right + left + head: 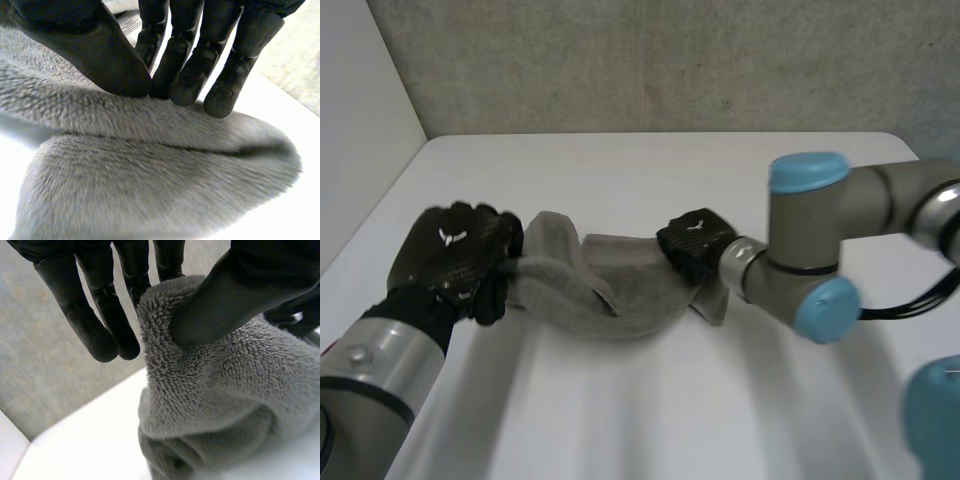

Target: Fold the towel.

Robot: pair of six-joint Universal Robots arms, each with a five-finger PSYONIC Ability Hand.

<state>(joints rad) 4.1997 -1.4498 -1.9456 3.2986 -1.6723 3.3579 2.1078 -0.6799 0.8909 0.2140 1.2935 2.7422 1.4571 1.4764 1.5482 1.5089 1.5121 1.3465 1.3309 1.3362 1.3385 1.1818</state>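
Sagging grey towel [620, 300], bunched between left hand [455, 250] and right hand [695, 240]

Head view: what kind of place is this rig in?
Probably a robotics lab or test cell: a white table, a plain grey wall behind it, and the left hand and right hand each pinching an end of one grey towel.

- Head view: the left hand [455, 250] covers the towel [605, 295] end it pinches.
- The right hand [693, 240] has its fingertips in front of the towel's fold.
- The right arm [840, 225] is cut off at the edge.
- Right wrist view: the towel's pile is blurred, and its corners cannot be made out.
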